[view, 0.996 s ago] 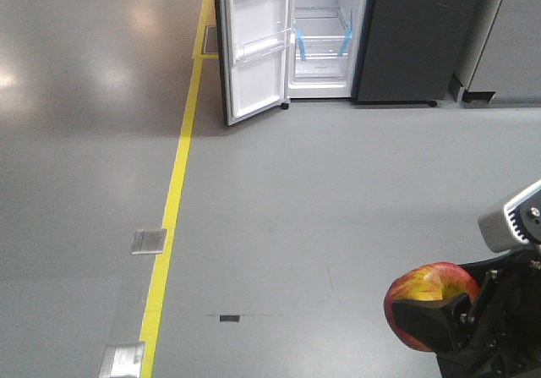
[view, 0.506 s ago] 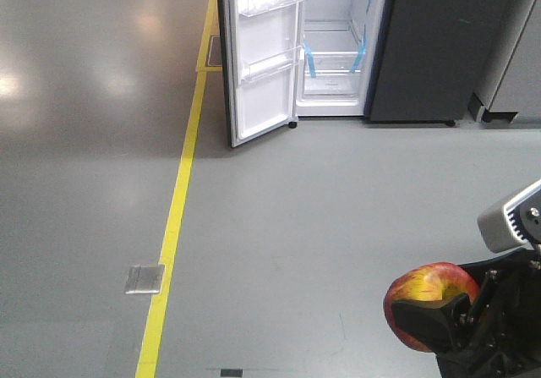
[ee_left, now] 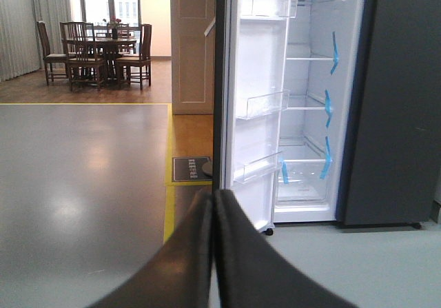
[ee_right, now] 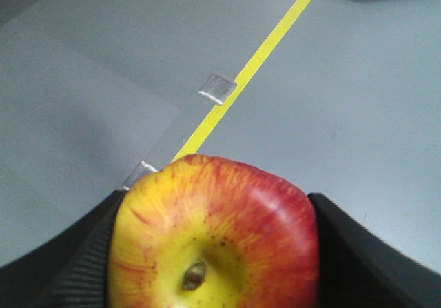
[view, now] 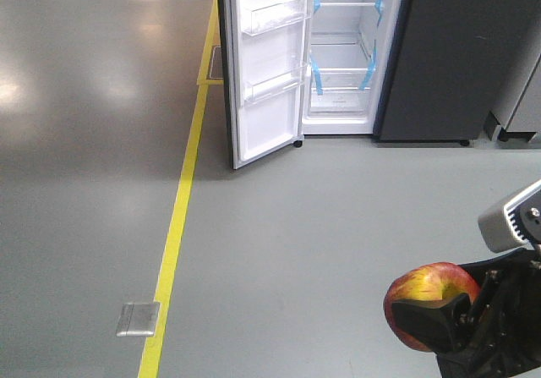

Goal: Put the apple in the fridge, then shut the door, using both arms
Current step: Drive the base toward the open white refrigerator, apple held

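My right gripper (view: 431, 315) is shut on the red and yellow apple (view: 427, 298) at the bottom right of the front view. The right wrist view shows the apple (ee_right: 217, 235) filling the space between both black fingers (ee_right: 76, 260), stem dimple facing the camera. The dark grey fridge (view: 439, 57) stands ahead with its white inside, glass shelves and blue tape strips showing. Its door (view: 266, 65) is swung open to the left, inner bins visible. My left gripper (ee_left: 213, 204) is shut with nothing in it, pointing toward the door's edge (ee_left: 222, 80) from a distance.
A yellow floor line (view: 182, 200) runs toward the fridge's left side. A metal floor plate (view: 138, 319) lies beside it. Another grey cabinet (view: 520, 82) stands right of the fridge. A dining table with chairs (ee_left: 96, 53) sits far behind on the left.
The fridge and its open door have grown larger and slid lower in the front view as the base rolls closer. The floor plate has moved down the frame. The apple stays held.
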`<state>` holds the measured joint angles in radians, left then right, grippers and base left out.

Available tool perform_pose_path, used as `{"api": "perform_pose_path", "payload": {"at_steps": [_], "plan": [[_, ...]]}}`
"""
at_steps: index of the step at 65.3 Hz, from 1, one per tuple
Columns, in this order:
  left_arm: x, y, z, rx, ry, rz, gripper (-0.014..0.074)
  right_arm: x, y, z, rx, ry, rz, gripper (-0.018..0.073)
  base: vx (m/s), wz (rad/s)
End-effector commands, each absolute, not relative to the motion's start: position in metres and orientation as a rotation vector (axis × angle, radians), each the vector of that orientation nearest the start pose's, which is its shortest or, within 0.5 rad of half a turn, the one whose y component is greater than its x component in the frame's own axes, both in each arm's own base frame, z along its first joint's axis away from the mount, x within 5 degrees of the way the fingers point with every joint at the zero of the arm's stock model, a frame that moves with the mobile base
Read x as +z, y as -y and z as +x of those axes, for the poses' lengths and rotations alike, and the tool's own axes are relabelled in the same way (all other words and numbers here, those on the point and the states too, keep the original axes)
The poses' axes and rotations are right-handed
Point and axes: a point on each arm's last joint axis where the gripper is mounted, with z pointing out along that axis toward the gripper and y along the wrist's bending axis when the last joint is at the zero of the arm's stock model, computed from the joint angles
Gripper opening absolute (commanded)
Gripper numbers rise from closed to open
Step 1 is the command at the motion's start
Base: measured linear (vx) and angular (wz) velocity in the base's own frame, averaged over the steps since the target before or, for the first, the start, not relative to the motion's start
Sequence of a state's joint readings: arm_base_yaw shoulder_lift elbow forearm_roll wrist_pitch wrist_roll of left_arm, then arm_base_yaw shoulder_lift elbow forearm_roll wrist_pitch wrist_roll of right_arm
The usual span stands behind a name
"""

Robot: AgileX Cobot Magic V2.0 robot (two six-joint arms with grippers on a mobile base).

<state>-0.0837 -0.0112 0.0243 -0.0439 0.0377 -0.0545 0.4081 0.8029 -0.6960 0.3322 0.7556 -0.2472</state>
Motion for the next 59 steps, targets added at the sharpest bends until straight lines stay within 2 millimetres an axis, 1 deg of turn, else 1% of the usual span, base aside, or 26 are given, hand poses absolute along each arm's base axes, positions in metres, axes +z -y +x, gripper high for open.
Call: {"api": "perform_pose_path", "payload": {"at_steps": [1,59], "plan": [[0.2000,0.0049,0.0561,-0.160,-1.477,-0.016,-0.0006,0.3246,-0.0784,0.1303,0.480,-2.172,-0.556,0.0223,0.33,-0.01],[0.2000,0.0049,0.0561,-0.160,-1.477,-0.016,-0.0006,0.3246,-0.0784,0.1303,0.480,-2.172,-0.556,0.0223,0.30,0.00]]}}
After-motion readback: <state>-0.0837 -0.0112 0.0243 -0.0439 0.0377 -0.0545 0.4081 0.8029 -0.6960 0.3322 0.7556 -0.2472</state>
